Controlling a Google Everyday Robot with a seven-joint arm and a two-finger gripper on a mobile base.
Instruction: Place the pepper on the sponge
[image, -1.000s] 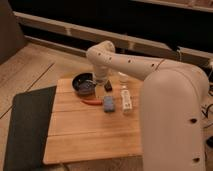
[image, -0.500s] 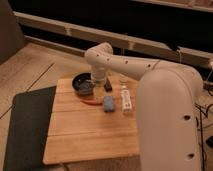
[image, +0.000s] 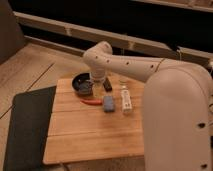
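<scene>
A slender red-orange pepper (image: 92, 102) lies on the wooden table (image: 90, 130), just left of the blue sponge (image: 108, 103); the two are close, perhaps touching at the tip. My gripper (image: 97, 89) hangs at the end of the white arm (image: 125, 62), just behind the pepper and sponge and next to the dark bowl (image: 81, 83). The fingers are hard to make out against the bowl.
A white bar-shaped object (image: 125, 98) lies right of the sponge. A small dark object (image: 107, 85) sits behind the sponge. A dark mat (image: 27, 125) covers the floor left of the table. My white body (image: 175, 120) fills the right side.
The arm has barely moved. The objects on the table have not moved.
</scene>
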